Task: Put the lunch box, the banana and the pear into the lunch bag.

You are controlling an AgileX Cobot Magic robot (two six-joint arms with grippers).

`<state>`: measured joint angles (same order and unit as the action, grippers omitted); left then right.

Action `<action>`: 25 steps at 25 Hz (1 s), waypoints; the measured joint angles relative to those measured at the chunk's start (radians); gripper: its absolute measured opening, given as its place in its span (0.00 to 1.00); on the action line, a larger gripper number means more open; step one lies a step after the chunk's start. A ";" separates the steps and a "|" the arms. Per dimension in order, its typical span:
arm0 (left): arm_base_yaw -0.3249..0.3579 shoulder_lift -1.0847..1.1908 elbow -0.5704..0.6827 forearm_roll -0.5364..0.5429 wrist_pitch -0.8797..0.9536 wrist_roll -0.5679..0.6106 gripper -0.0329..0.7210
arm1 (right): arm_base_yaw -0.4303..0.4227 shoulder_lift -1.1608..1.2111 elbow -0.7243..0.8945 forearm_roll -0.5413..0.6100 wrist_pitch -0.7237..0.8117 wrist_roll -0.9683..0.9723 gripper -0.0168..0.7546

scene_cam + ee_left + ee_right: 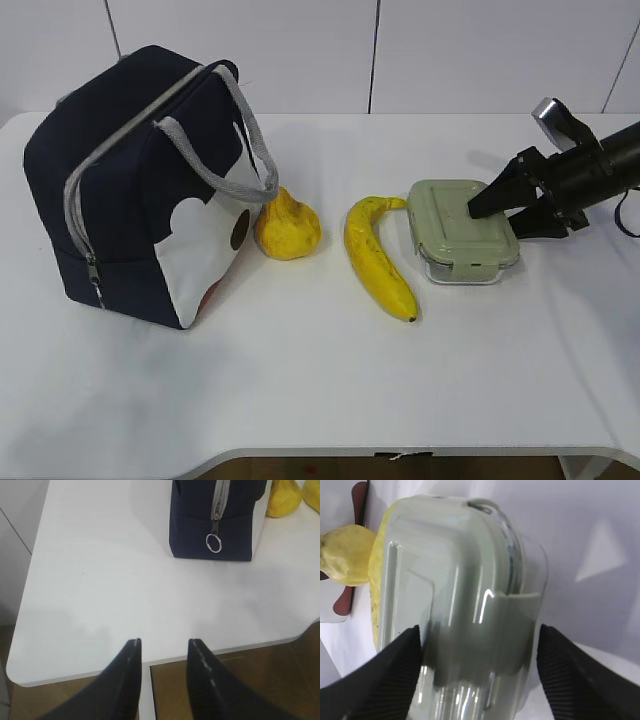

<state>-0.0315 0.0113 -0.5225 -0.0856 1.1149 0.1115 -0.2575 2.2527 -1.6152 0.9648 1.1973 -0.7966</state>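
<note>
The lunch bag stood upright at the left of the white table, its zipper closed down the near edge with the ring pull hanging low, and its white cloud panel turned toward the fruit. Just right of it sat the pear, narrow top up, touching or nearly touching the bag's panel. The banana lay flat in the middle, its long axis running from back to front with a slight slant, greenish stem at the far end curving toward the lunch box and dark tip pointing at the near edge. The lunch box lay right of the banana, lid up, its long axis also running roughly back to front. The right gripper reached in from the right over the box, jaws spread wide at the right edge of its lid; whether the pads touched it could not be told. The left gripper hung at the table's edge, well apart from the bag, jaws partly spread and holding nothing.
</note>
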 joint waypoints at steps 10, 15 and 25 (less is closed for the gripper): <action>0.000 0.000 0.000 0.000 0.000 0.000 0.36 | 0.006 0.004 0.000 0.015 0.000 -0.004 0.64; 0.000 0.000 0.000 0.000 0.000 0.000 0.36 | 0.006 0.004 0.000 0.032 0.004 -0.004 0.56; 0.000 0.000 0.000 0.000 0.000 0.000 0.36 | 0.006 0.004 0.000 0.034 0.006 -0.004 0.54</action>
<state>-0.0315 0.0113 -0.5225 -0.0856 1.1149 0.1115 -0.2514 2.2567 -1.6152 0.9989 1.2031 -0.8006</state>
